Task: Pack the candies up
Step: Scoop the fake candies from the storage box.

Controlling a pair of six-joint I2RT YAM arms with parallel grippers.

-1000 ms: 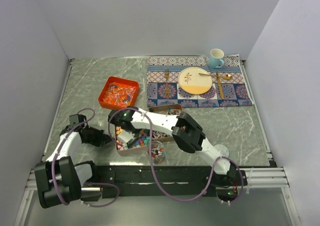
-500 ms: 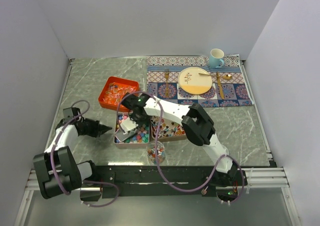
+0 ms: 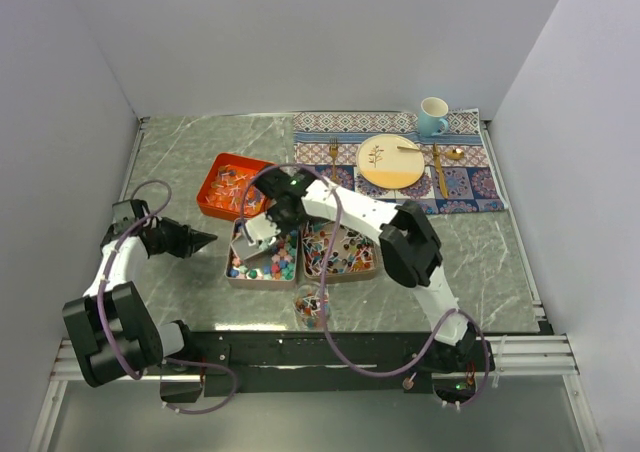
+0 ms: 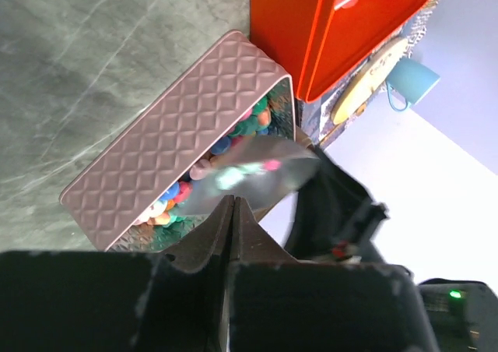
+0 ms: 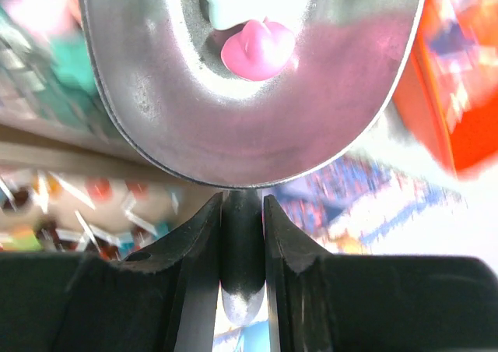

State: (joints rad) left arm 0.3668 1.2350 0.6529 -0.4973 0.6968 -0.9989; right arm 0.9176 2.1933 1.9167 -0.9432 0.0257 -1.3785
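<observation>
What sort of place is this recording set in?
Probably a lab test cell staged as a dining table: plain white walls box in a marble-look tabletop, with a patterned placemat, plate and mug set beside trays of candies.

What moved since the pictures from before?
The right gripper, shut on the metal scoop, moved toward the far side of the left candy box. The empty, shut left gripper moved farther away too. The orange tray, glass cup, plate and mug stayed put.
</observation>
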